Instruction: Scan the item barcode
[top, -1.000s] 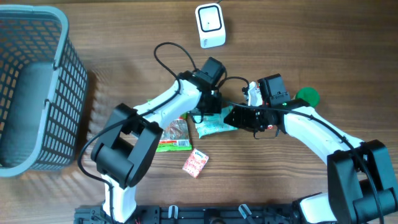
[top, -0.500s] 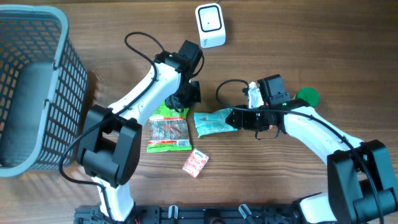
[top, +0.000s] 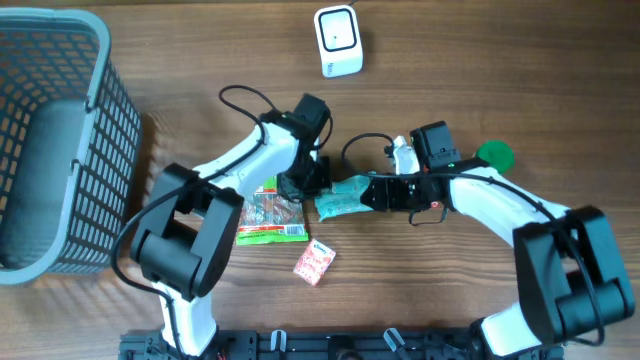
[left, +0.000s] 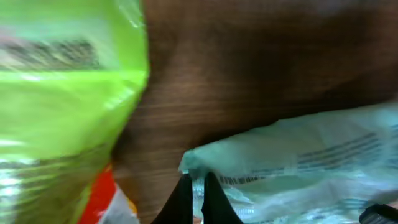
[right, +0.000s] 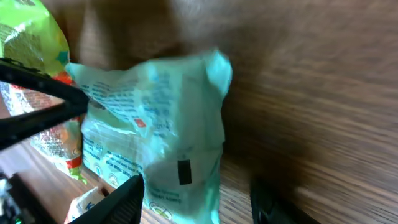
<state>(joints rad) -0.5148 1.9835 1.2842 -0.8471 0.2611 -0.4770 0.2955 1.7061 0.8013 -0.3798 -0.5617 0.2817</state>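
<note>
The item, a pale teal packet, lies flat on the wooden table between my two grippers. My left gripper is shut, with its black tips resting on the packet's left corner. In the right wrist view those tips form a closed wedge against the packet. My right gripper stands open around the packet's other end, one finger beside it and the other well apart. The white scanner stands at the back of the table, apart from both arms.
A grey basket fills the left side. A green snack packet lies just left of the item, and a small red-and-white sachet lies nearer the front. A green round object sits behind the right arm.
The right gripper's jaws have opened around the teal packet. The left gripper swung away toward the back, then came back down onto the packet's left corner, staying shut throughout.
</note>
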